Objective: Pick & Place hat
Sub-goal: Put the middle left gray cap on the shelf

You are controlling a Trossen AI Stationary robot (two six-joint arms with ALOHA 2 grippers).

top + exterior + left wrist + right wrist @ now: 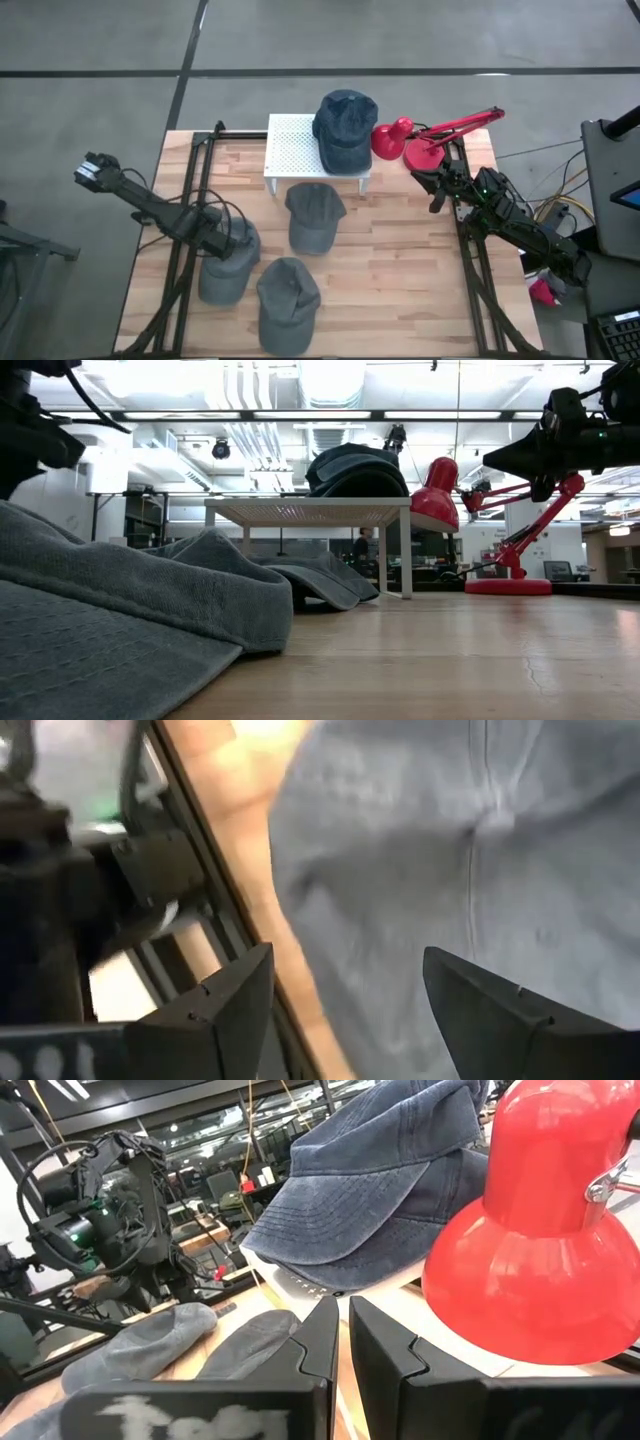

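Note:
Three grey caps lie on the wooden table: one at the left (228, 275), one in the middle (313, 215) and one near the front (288, 300). Two stacked blue caps rest on a white perforated stand (290, 150) at the far edge. My left gripper (222, 240) points down over the left grey cap (450, 850), open, with one finger (235, 1005) over the table beside the cap's rim and the other (480, 1005) over the crown. My right gripper (345, 1342) hangs level at the right by the red lamp, shut and empty.
A red desk lamp (420, 145) stands at the far right beside the stand, just in front of my right gripper. Black frame rails (190, 200) run along the table's left and right sides. Bare wood lies at the front right (400, 290).

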